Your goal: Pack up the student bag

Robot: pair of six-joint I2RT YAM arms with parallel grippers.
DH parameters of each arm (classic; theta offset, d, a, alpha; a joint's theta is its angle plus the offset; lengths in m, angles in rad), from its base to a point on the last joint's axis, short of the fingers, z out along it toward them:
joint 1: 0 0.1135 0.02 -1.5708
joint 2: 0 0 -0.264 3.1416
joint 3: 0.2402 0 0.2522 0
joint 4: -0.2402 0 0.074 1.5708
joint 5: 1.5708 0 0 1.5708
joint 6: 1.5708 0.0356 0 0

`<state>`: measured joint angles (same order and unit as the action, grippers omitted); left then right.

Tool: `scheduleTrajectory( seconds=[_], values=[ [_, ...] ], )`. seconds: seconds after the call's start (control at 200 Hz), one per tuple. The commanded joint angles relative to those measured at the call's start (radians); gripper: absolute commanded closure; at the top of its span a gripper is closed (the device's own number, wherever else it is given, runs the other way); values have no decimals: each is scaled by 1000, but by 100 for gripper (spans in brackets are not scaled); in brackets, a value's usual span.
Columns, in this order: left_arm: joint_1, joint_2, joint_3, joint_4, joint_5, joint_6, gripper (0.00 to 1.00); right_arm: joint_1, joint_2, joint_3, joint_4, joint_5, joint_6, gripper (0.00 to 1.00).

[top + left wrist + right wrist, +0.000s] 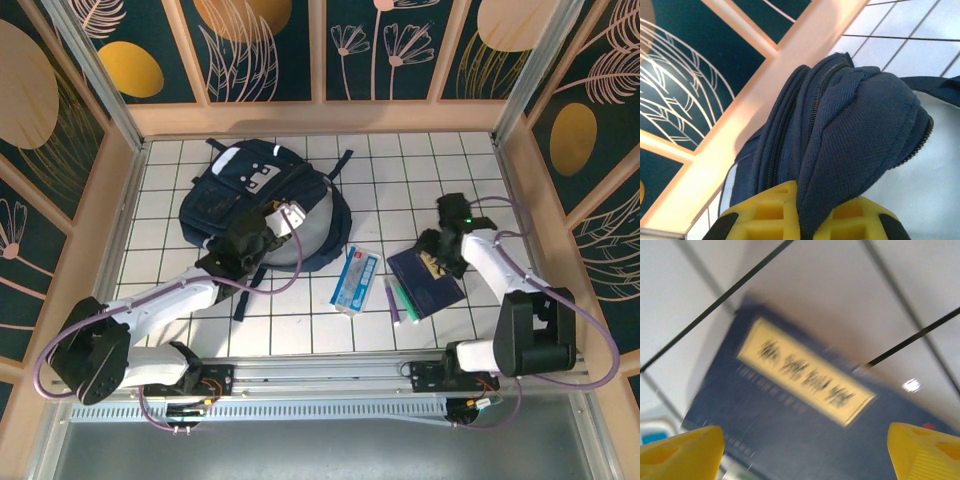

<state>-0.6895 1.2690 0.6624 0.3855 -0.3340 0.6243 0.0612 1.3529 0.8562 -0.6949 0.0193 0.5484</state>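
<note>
Top view bright, even overhead light, sharp; soft shadows on white counter (400, 170). Left wrist pic crisp on student bag (855, 125) weave. Right wrist pic motion-blurred: book (800, 425) label unreadable, small glare spot nr its edge.

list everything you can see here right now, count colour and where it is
student bag: one, navy blue, back left of the table
packet: one, blue and white, middle, between bag and book
book: one, dark blue with a yellow label, front right
pens: two it seems, green and purple, at the book's left edge
table: one, white tiles with dark grid lines
left gripper: one, yellow fingers, shut on the student bag's fabric
right gripper: one, yellow fingers, open above the book
</note>
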Motion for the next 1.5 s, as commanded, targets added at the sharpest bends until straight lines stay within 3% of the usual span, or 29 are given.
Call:
scheduleTrajectory(
  seconds=[0.0,0.115,0.135,0.18,0.195,0.21,0.265,0.34,0.405,0.485,0.636,0.786,0.931,1.041,1.231,1.276,1.346,1.496],
  values=[
    [34,-17,-9,101,107,104,99,-137,12,-7,43,-90,-116,15],
    [67,-21,9,14,116,88,67,-190,47,1,50,-139,-178,16],
    [68,-25,21,-16,119,74,54,-194,55,0,51,-147,-185,16],
    [68,-35,69,-129,160,38,12,-199,71,-6,55,-157,-201,16],
    [69,-38,97,-183,191,16,4,-202,74,-7,56,-158,-202,16],
    [69,-39,127,-231,223,-5,1,-204,78,-9,57,-161,-205,17],
    [66,-31,236,-376,356,-115,1,-215,84,-19,66,-171,-208,17],
    [35,7,358,-429,493,-318,1,-232,77,-34,83,-200,-197,18],
    [-35,67,434,-429,486,-474,1,-237,64,-42,82,-183,-155,19],
    [-120,162,529,-446,518,-559,3,-255,53,-38,-14,-9,19,15],
    [-205,324,618,-344,566,-718,7,-332,-81,-133,-30,-107,134,4],
    [-255,544,757,-330,518,-799,10,-422,-205,-233,50,-256,105,6],
    [-256,805,1018,-484,492,-831,12,-480,-272,-322,118,-384,71,12],
    [-257,921,1132,-530,505,-839,12,-483,-302,-374,184,-484,79,20],
    [-271,1082,1291,-657,564,-863,14,-483,-291,-433,290,-512,84,21],
    [-272,1118,1323,-683,557,-874,14,-483,-285,-443,316,-521,82,26],
    [-272,1158,1357,-699,529,-906,15,-483,-286,-461,389,-580,60,44],
    [-271,1225,1436,-744,436,-979,16,-477,-279,-446,427,-550,8,50]
  ],
)
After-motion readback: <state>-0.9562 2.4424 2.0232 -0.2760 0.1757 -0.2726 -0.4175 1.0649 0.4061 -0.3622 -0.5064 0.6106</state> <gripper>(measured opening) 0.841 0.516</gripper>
